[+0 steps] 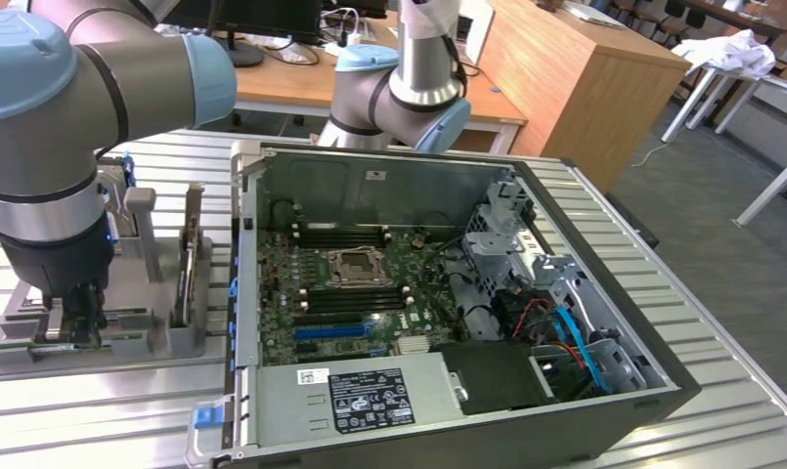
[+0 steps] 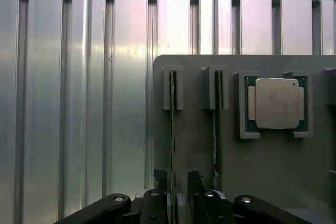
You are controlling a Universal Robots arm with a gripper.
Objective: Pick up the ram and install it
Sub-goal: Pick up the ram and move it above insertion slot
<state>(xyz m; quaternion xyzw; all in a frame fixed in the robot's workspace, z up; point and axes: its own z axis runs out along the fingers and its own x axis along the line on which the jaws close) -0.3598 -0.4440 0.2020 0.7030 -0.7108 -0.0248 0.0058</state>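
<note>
Gripper (image 2: 177,178): jaws spread, straddling one ram stick (image 2: 172,129) upright in grey holder (image 2: 273,171) on desk (image 2: 79,103). Second stick (image 2: 216,124) just beside. Open computer case (image 1: 367,181) near.

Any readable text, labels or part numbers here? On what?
No text is legible.
Black label on power supply: too small to read.
White sticker beside it: unreadable.
Small sticker on case inner wall: unreadable.
CPU lid in tray: faint marks, unreadable.
</note>
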